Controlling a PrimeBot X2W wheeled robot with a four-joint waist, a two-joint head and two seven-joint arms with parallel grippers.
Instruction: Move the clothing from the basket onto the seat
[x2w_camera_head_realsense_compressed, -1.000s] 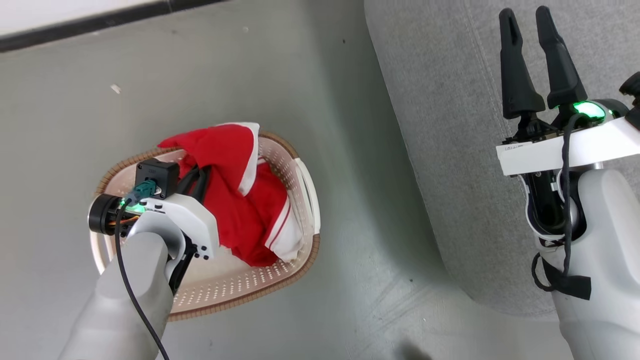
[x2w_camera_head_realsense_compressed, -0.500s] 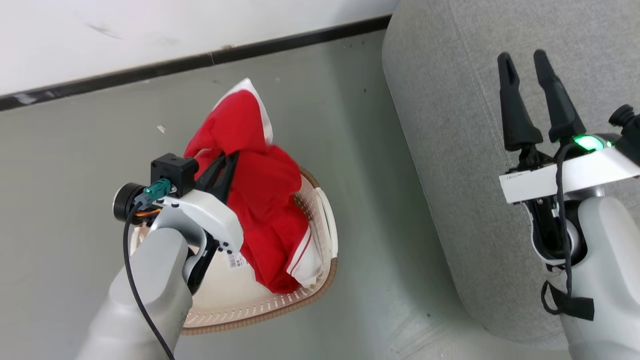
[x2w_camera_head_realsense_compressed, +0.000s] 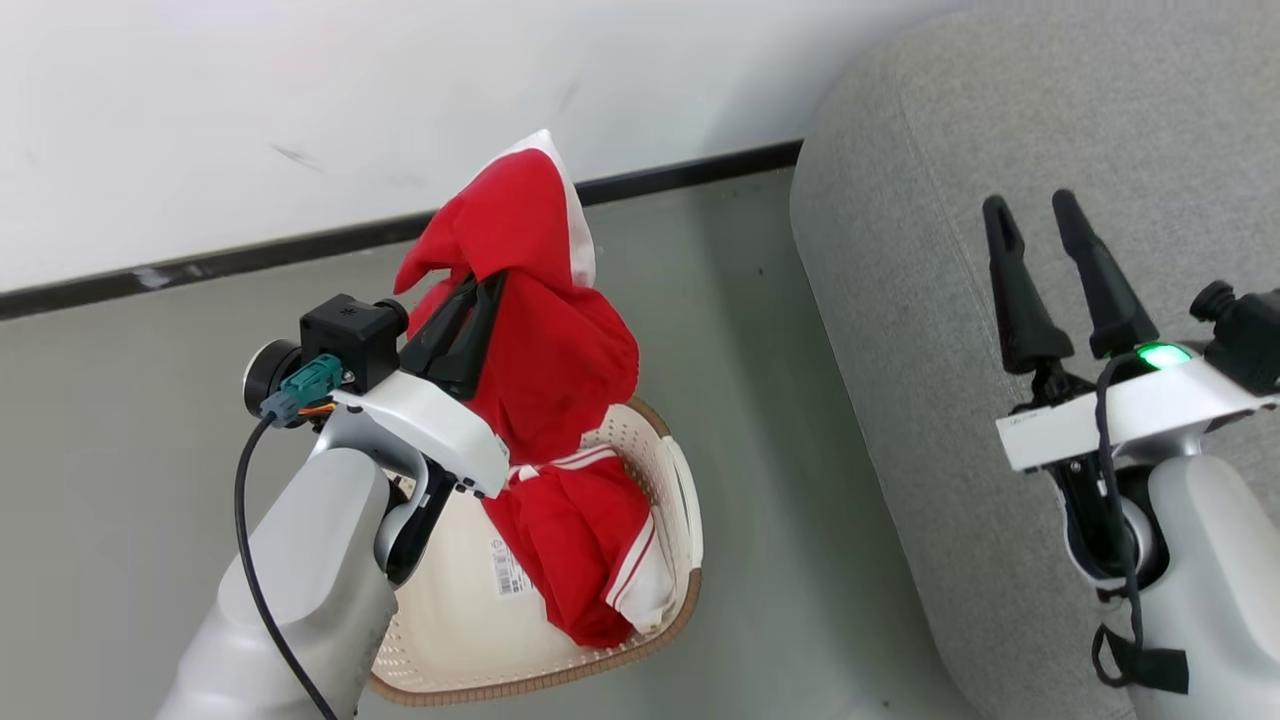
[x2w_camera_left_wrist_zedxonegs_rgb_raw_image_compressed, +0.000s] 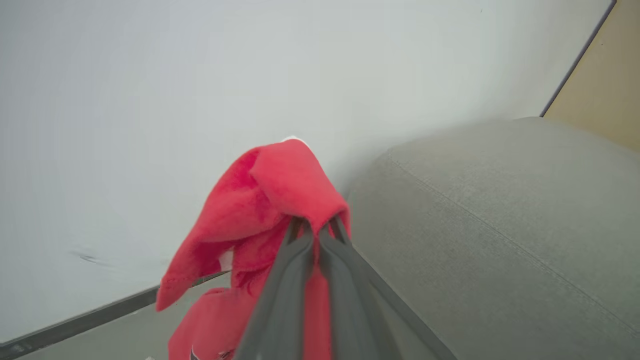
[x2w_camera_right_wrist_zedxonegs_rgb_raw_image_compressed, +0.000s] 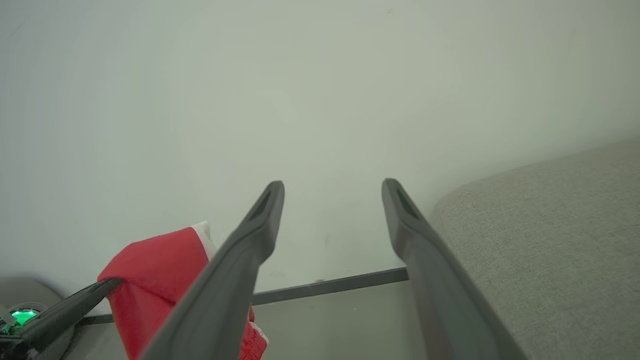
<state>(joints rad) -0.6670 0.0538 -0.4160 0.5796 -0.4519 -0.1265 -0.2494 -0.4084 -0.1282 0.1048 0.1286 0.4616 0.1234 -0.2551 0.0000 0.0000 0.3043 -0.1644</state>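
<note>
- clothing (x2w_camera_head_realsense_compressed: 550, 350) pinched tight in left gripper (x2w_camera_head_realsense_compressed: 485, 292), hanging above basket (x2w_camera_head_realsense_compressed: 440, 620)
- rest of clothing down in basket
- right gripper (x2w_camera_head_realsense_compressed: 1030, 215) spread wide, empty, over seat (x2w_camera_head_realsense_compressed: 900, 350)

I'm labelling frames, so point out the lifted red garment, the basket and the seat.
lifted red garment (x2w_camera_head_realsense_compressed: 560, 350), head view, hanging middle fold.
basket (x2w_camera_head_realsense_compressed: 688, 510), head view, white side handle.
seat (x2w_camera_head_realsense_compressed: 900, 300), head view, bare cushion surface.
</note>
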